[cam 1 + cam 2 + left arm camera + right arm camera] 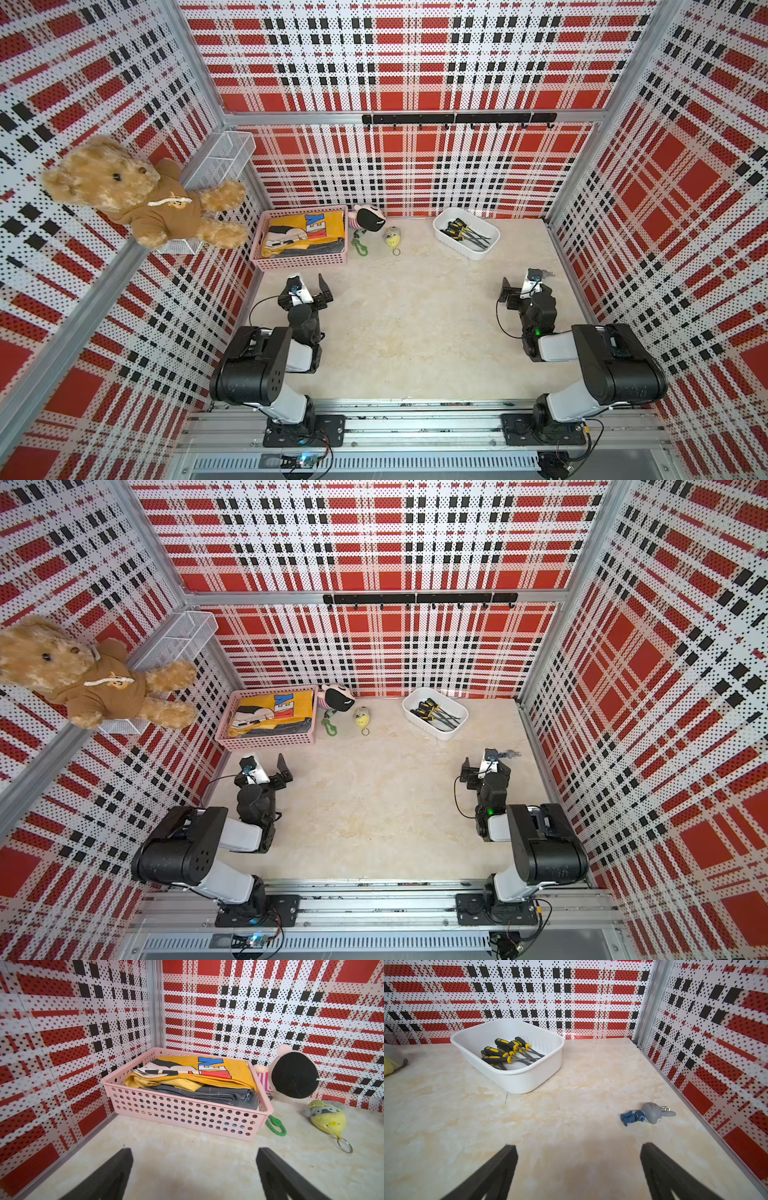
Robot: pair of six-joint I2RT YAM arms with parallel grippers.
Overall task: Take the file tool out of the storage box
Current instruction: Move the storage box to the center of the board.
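The storage box (527, 1082), a shallow white plastic tub with rounded corners, stands on the beige marbled desk (415, 332) near the back wall, on the right arm's side, and it is turned at an angle to the wall. Inside it lie several file tools (497, 1059) with black and yellow handles and thin metal blades. They are piled loosely and cross each other.

The right fingers (496, 1172) are spread wide and grasp nothing. They hover above bare desk, well apart from the box. A small grey and blue figure keyring (652, 1114) lies on the desk near them, towards the side wall.

The left fingers (112, 1174) are also spread wide and empty. They point towards a pink plastic basket with round holes (187, 1113), which holds folded yellow and grey cloth (234, 1066). Just beside this basket are a plush doll with a black head (295, 1074), a green plastic clip (276, 1125) and a yellow plush keyring (328, 1121).

A brown teddy bear (137, 195) sits in a white wire-mesh basket (224, 160) on the left wall.
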